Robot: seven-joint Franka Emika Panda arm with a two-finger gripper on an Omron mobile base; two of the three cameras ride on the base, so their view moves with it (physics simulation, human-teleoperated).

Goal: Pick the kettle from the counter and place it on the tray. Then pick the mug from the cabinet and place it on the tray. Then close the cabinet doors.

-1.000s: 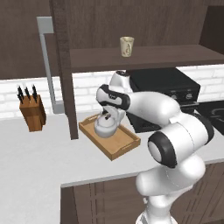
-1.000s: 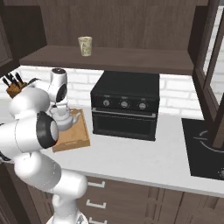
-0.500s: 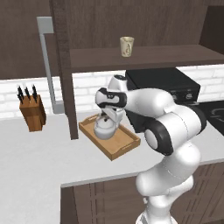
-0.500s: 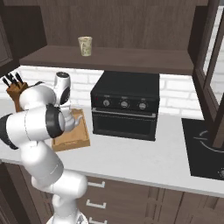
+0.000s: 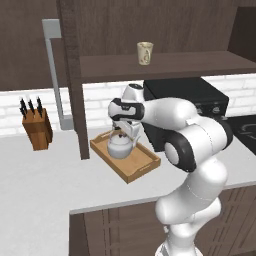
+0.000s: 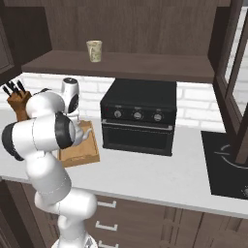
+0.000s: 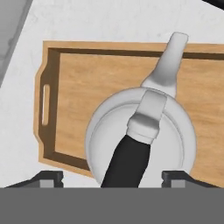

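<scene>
The gripper [image 5: 123, 133] hangs just above the kettle [image 5: 120, 147], its fingers [image 7: 50, 176] spread wide on either side of the dark arched handle, touching nothing. The kettle sits on the wooden tray [image 5: 141, 167] on the white counter [image 5: 45, 180]. Up on the cabinet [image 5: 165, 66] shelf stands the beige mug [image 5: 144, 53], above the black oven [image 6: 138, 117].

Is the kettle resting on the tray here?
Touching: in the left base view the kettle sits on the tray floor; the hand view shows it inside the rim.
</scene>
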